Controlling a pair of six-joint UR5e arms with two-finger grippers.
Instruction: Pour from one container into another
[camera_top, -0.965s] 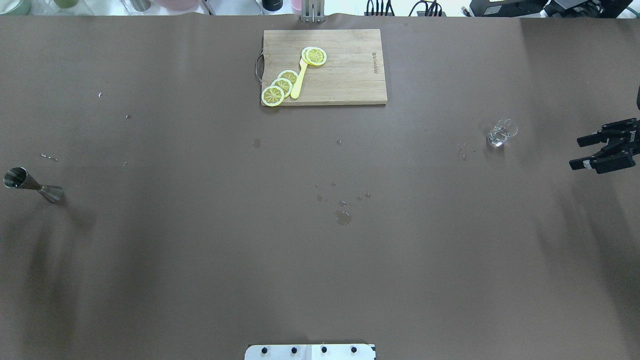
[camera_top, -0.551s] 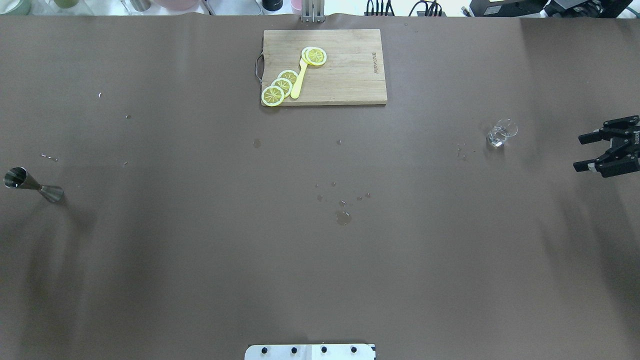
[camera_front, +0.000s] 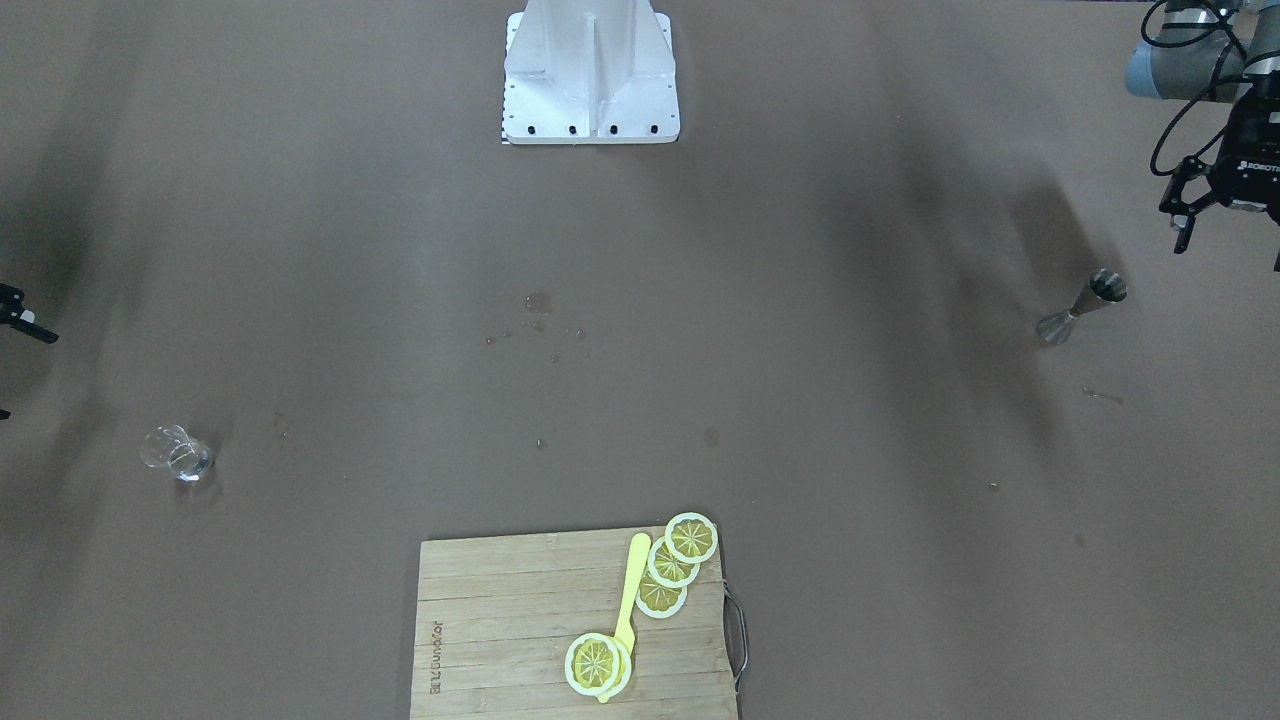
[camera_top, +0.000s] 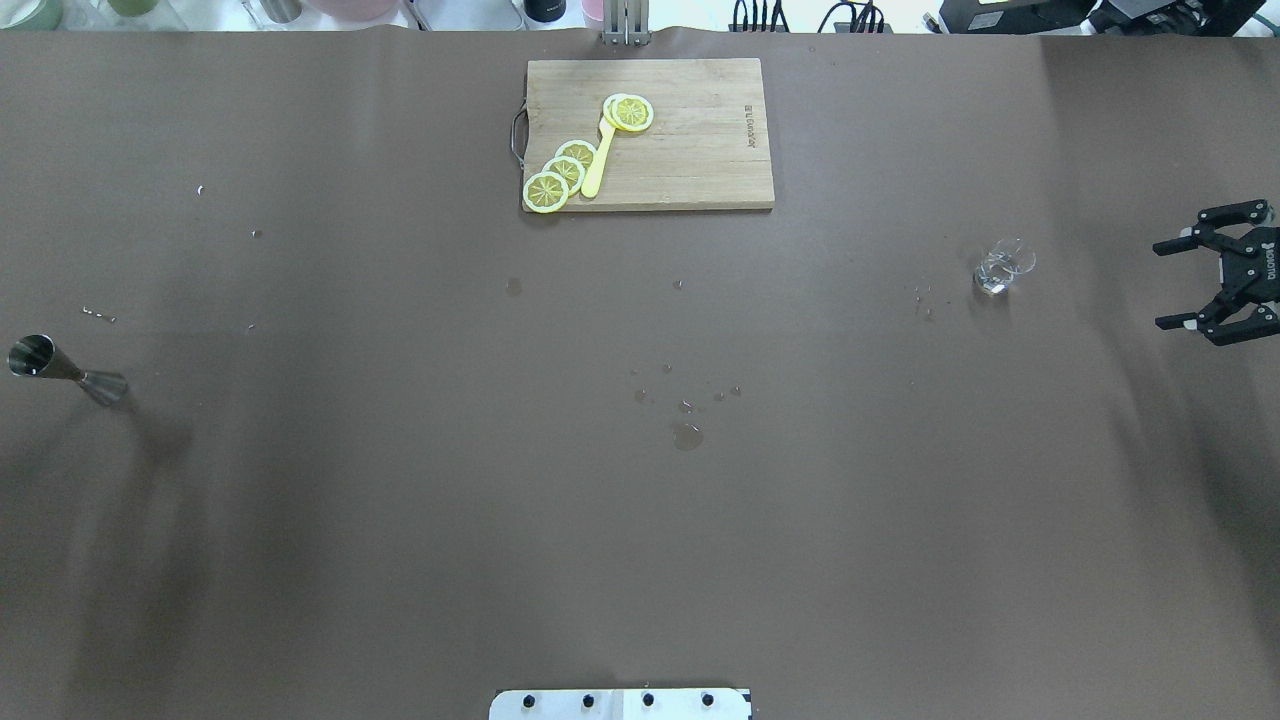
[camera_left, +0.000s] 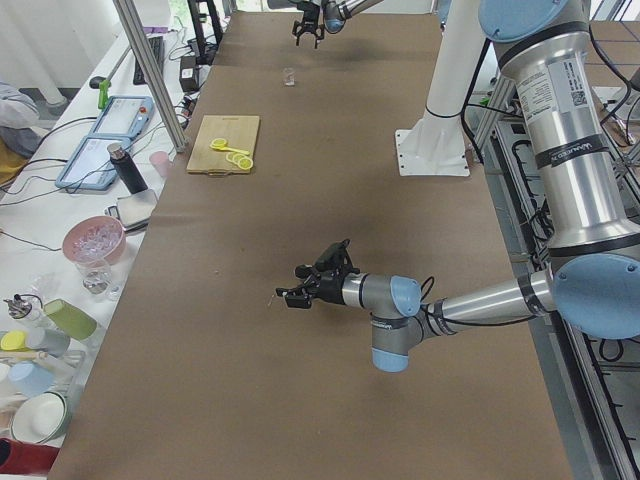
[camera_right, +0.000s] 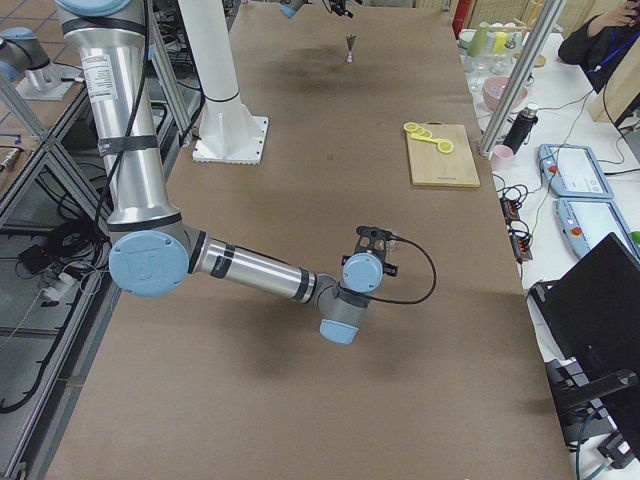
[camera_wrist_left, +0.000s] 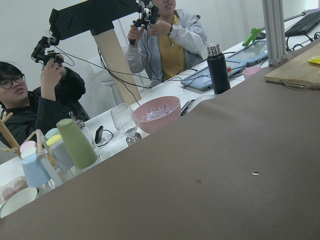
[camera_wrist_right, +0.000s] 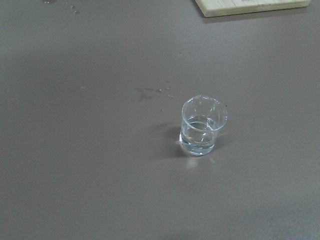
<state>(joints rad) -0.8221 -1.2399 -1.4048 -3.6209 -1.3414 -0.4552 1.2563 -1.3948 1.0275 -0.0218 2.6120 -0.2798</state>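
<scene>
Black right tool (camera_top: 1165, 285): held empty at the right edge of the surface (camera_top: 640, 560), jaws spread wide, mouth turned inward.
Clear glass (camera_top: 1003, 266): stood upright, apart from the right tool and almost straight out from its mouth; a little liquid is seen inside.
Nearer arm: the right is judged nearer, so a level reach inward is called for.
Steel jigger (camera_top: 65, 371): stood upright at the far left end, well apart from the glass.
Left tool (camera_front: 1228, 245): seen near the jigger, fingers apparently spread, nothing held.

Clear glass (camera_wrist_right: 203, 126) upright, a little liquid inside, far right, steel jigger (camera_top: 68, 373) upright, far left, well apart
</scene>
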